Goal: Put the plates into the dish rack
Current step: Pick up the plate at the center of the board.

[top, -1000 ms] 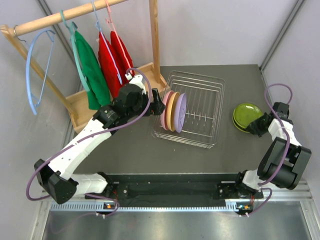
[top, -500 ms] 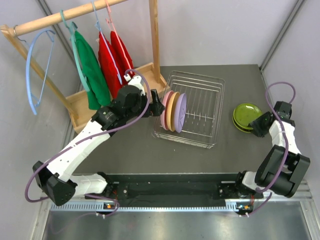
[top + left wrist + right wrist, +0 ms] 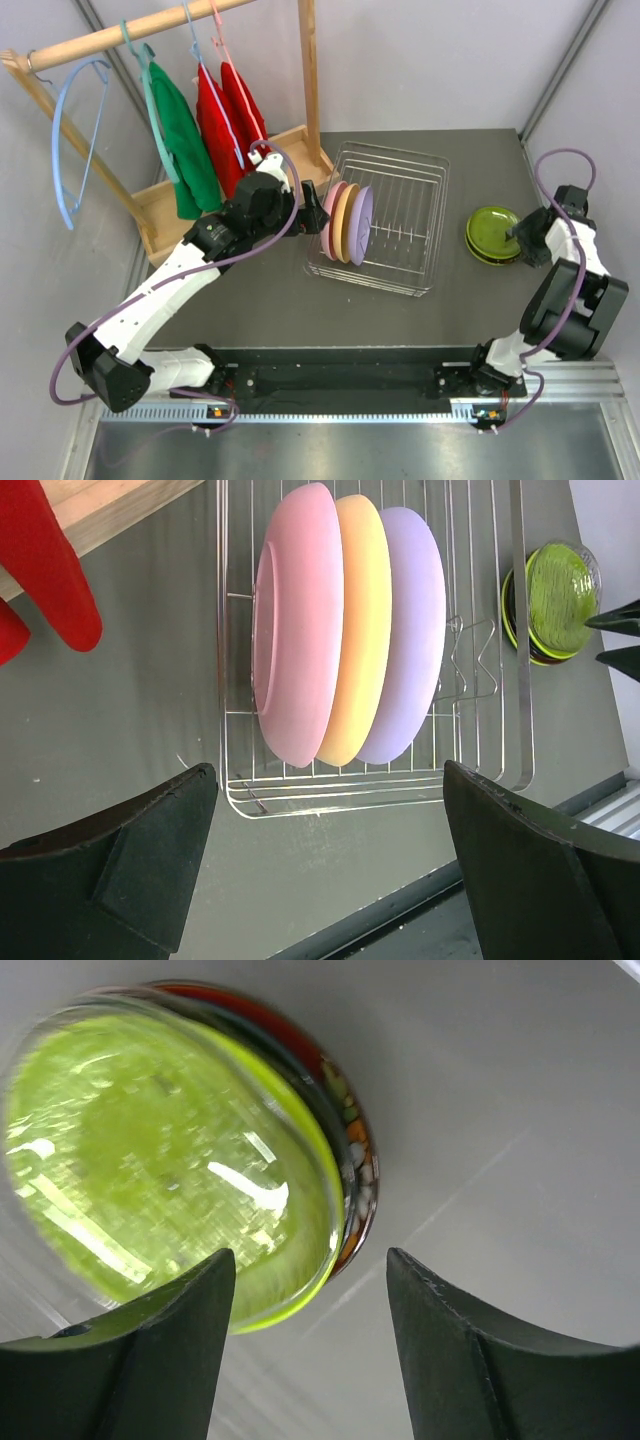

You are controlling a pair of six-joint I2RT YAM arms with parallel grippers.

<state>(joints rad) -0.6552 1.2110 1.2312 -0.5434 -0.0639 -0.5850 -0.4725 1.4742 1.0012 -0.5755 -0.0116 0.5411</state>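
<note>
Right gripper (image 3: 310, 1265), spread and empty, just beside stacked plates (image 3: 490, 232); dish rack (image 3: 420, 180) near, clothes stand (image 3: 310, 70) beyond.

Dark grey tabletop (image 3: 250, 300), silver wire dish rack (image 3: 432, 205) sitting mid-table toward the far edge, a low stack of plates (image 3: 492, 234) by the right edge — lime green showing on top — wooden clothes stand (image 3: 165, 205) planted on the far left corner.
</note>
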